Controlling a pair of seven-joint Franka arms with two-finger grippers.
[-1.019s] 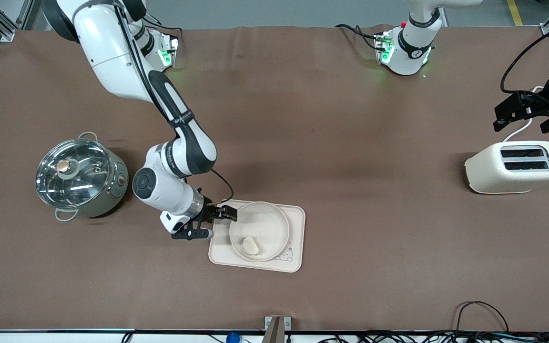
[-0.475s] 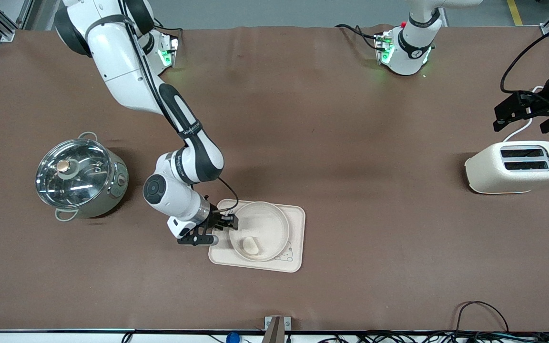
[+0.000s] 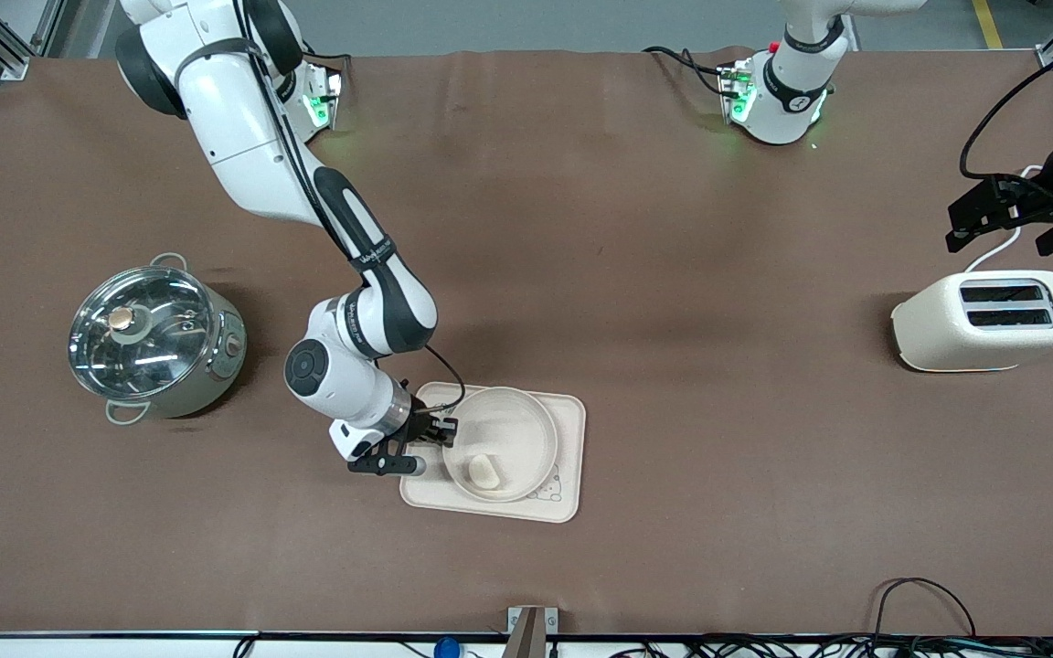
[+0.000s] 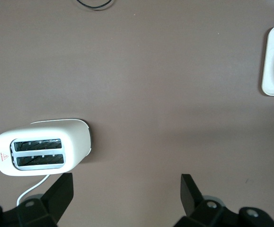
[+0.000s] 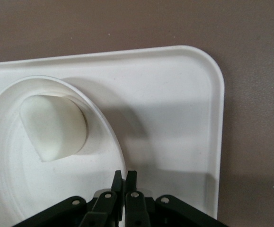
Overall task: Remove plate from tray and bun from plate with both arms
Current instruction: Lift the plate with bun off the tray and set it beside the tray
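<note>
The cream plate [image 3: 513,429] rests on the rectangular cream tray [image 3: 568,457] near the table's middle. The small pale bun [image 3: 483,471] lies in the plate. My right gripper [image 3: 440,431] is shut on the plate's rim at the side toward the right arm's end. In the right wrist view the fingers [image 5: 125,177] pinch the thin rim [image 5: 109,132], with the bun [image 5: 54,125] inside and the tray [image 5: 174,109] under it. My left gripper [image 3: 1002,215] is open and empty, waiting high over the table beside the toaster; its wide-apart fingers [image 4: 63,189] show in the left wrist view.
A cream toaster [image 3: 988,320] with a white cord stands at the left arm's end, also in the left wrist view [image 4: 42,151]. A steel pot with a glass lid [image 3: 154,338] stands at the right arm's end. A tray corner shows in the left wrist view [image 4: 271,71].
My right arm's wrist has moved in toward the tray, and its gripper has come onto the plate's rim. The left arm has not moved.
</note>
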